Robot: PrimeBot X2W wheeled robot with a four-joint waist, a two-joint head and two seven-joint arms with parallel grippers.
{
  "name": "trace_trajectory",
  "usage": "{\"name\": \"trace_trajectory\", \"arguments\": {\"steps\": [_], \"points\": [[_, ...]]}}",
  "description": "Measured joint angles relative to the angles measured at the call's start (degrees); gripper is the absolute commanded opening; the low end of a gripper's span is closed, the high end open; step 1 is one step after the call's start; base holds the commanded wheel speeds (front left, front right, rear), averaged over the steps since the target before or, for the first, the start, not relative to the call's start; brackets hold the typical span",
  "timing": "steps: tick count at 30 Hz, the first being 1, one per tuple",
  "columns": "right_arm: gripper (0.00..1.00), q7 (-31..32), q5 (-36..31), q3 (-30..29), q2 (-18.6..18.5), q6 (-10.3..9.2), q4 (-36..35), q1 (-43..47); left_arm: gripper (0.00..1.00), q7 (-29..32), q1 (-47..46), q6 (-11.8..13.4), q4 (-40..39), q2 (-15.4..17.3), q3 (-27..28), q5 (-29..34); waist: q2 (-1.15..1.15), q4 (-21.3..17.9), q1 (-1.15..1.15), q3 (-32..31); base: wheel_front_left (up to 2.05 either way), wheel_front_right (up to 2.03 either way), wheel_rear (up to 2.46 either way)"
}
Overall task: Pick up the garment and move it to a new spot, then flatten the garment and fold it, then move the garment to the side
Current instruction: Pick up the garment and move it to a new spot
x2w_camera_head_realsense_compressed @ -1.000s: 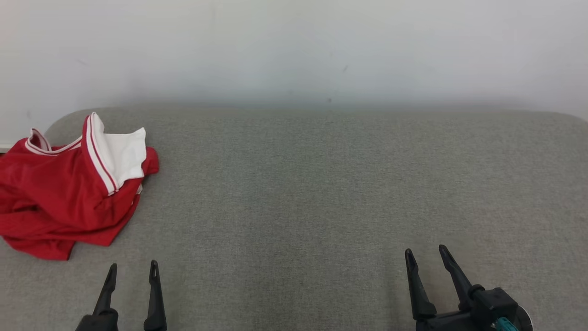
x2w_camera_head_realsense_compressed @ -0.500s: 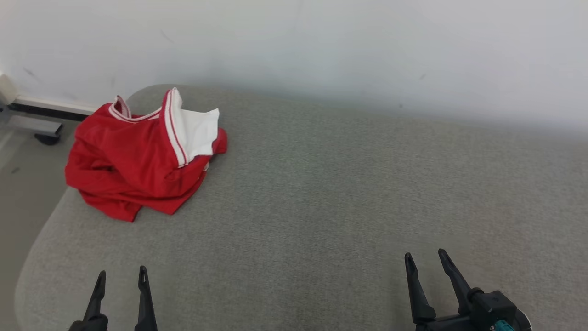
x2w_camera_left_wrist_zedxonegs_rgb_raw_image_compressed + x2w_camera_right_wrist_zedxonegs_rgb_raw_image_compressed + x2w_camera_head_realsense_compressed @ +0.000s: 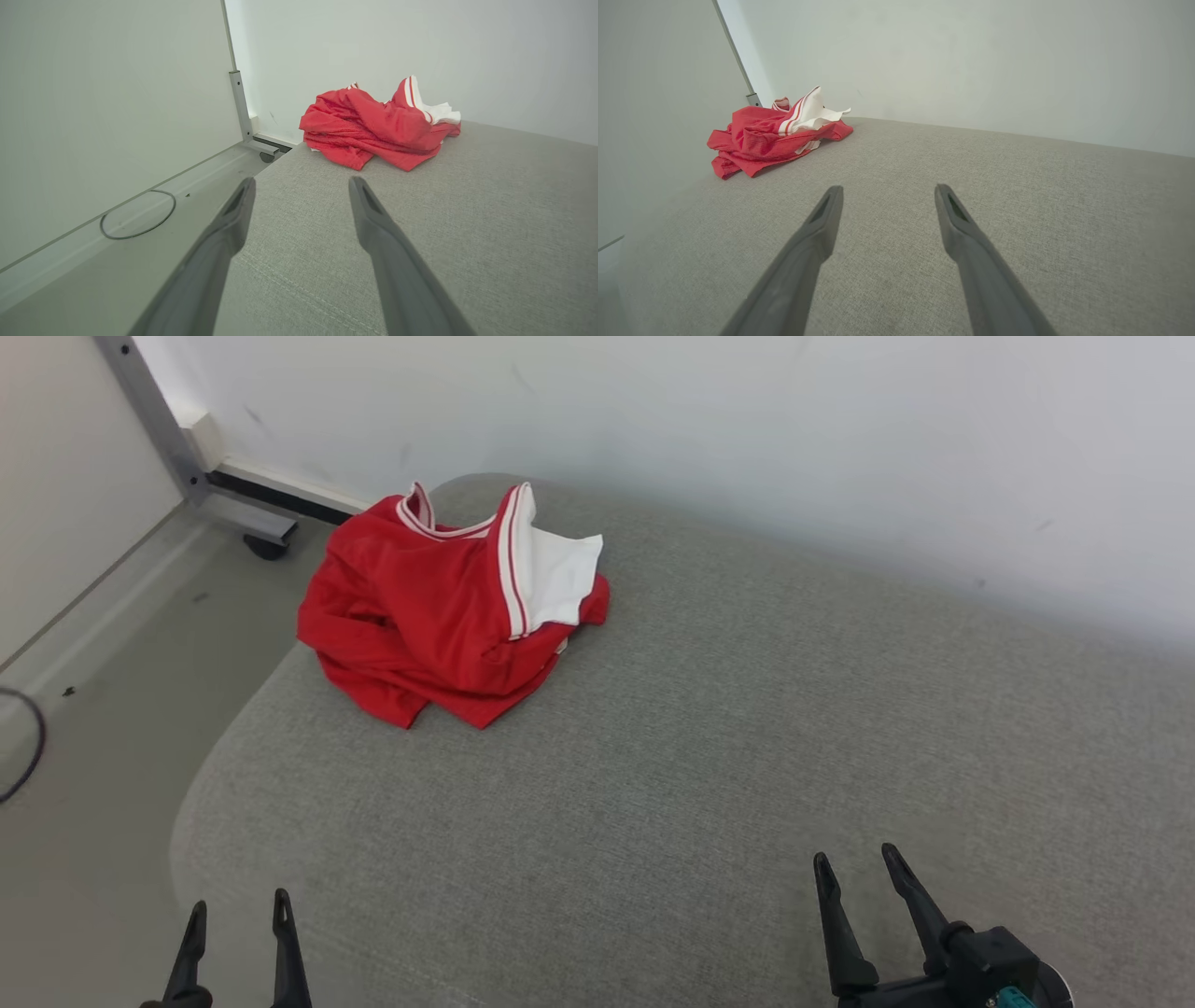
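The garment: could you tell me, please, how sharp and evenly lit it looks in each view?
Head view: garment sharp, soft even light, no glare; left wrist view: sharp, though the left gripper up close looks slightly soft; right wrist view: sharp too, evenly lit.

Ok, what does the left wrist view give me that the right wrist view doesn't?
Left wrist: the floor beside the cushion, a cable loop lying on it, a caster under the metal frame, and the open left tool. Right wrist: the open right tool and a broad bare stretch of cushion toward that view's right. Both: the crumpled red garment on the grey cushion, with the white wall behind.
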Motion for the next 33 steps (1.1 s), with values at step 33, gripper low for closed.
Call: {"name": "trace_trajectory", "arguments": {"steps": [33], "points": [[1.0, 0.0, -4.5, -1.9, 0.0, 0.0, -2.6, -5.6, 1.0, 0.0, -24.5, -2.8, 3.7, 5.9, 7.2, -2.9, 0.0, -8.5, 0.0, 7.0, 0.0, 0.0, 0.0]]}}
